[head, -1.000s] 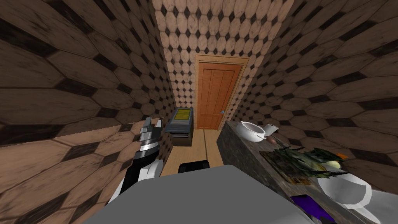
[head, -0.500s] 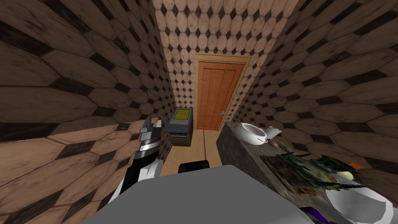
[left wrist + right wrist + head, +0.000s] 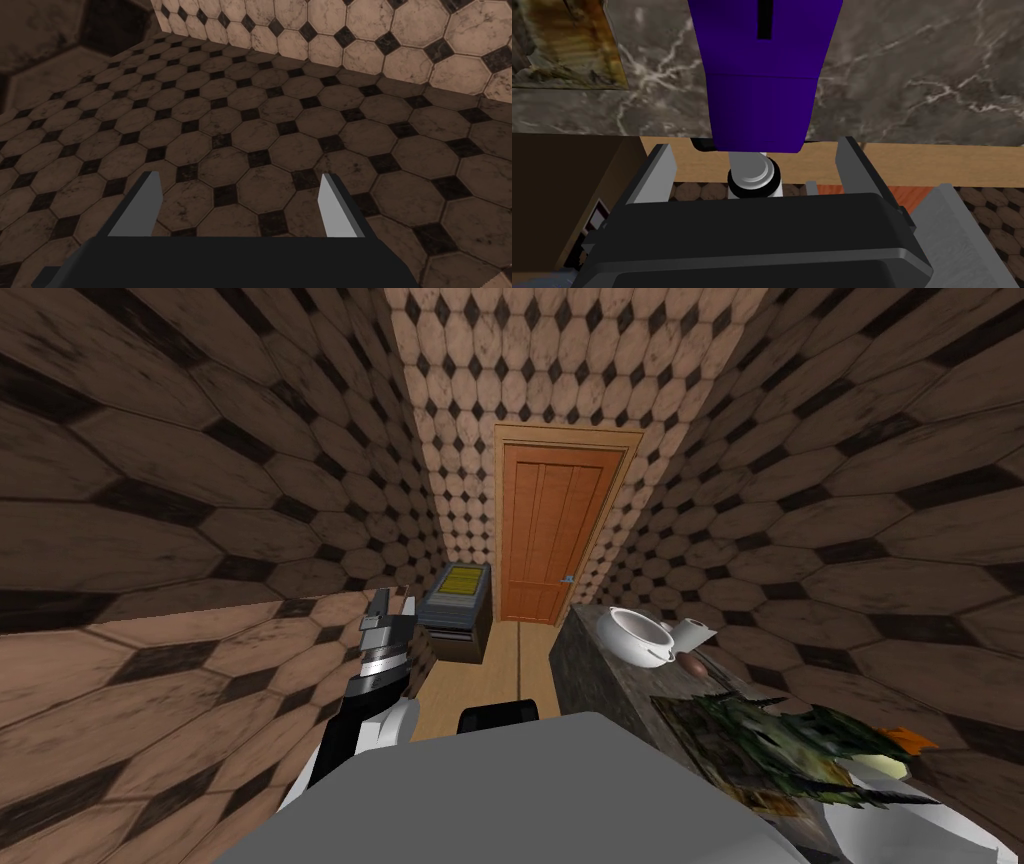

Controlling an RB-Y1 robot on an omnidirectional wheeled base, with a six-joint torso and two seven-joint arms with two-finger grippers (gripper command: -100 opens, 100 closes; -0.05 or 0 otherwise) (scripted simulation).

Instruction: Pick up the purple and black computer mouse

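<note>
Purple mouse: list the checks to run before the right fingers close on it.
1. Right gripper fingers open: ok.
2. Purple mouse centred on the gap between them: ok.
3. Mouse's sides inside that gap: cannot tell; just its near end reaches the tips.
4. Marble counter bare close beside the mouse, with a brown-and-yellow board further left: ok.
5. Left gripper open, holding nothing: ok.

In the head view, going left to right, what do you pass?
The left gripper → grey box with a yellow top → orange door → white bowl → white cup → dark green leafy plant.
</note>
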